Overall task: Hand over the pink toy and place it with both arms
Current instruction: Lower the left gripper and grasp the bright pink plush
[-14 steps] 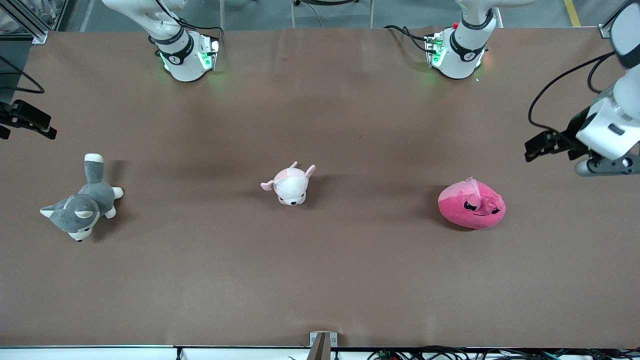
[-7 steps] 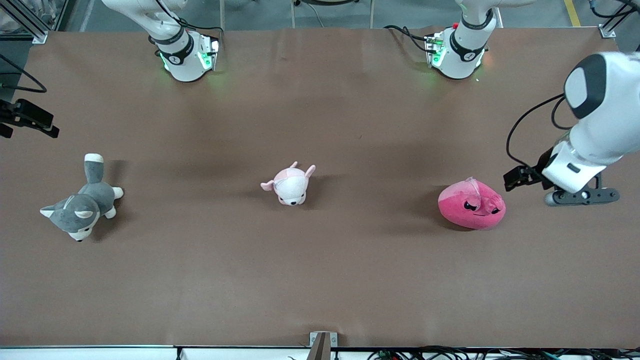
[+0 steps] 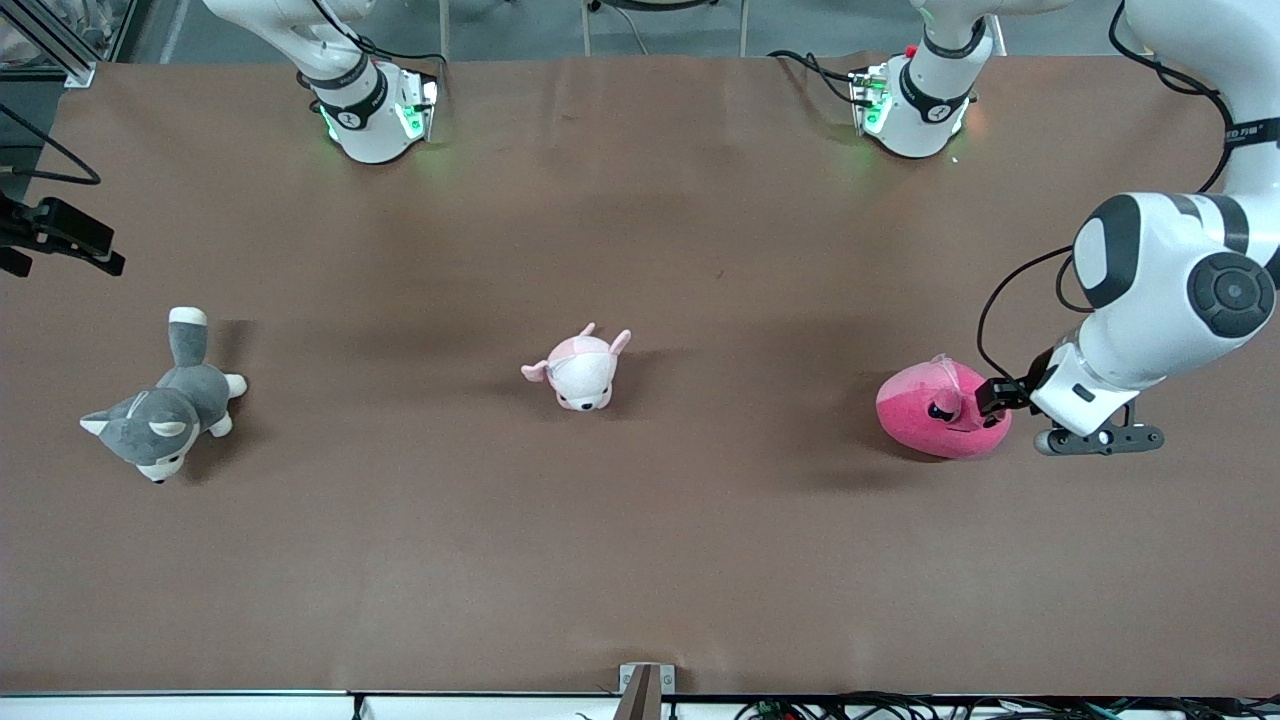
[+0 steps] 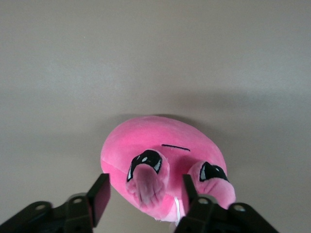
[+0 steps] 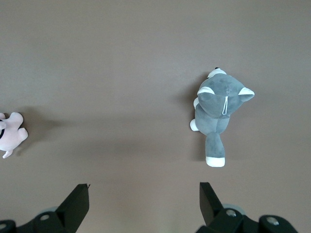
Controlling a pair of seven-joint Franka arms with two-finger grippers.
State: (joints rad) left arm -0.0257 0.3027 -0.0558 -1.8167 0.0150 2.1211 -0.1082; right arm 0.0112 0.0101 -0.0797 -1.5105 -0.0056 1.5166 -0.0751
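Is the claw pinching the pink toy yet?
Not yet. The left claw is open, its fingers on each side of the pink toy's snout.

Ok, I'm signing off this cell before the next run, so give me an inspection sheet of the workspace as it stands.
Surface: brown table, no spills or tears seen.
Job's things: pink toy on the table toward the left arm's end, face up.
Clutter: pale pink-and-white plush mid-table; grey plush toward the right arm's end.
Grippers: left gripper down at the pink toy, fingers straddling its snout, not clamped. Right gripper open, waiting high over the grey plush's end.
Cables: black cable looping off the left wrist; loose cables along the table's near edge.
Surroundings: arm bases lit green; grey floor.
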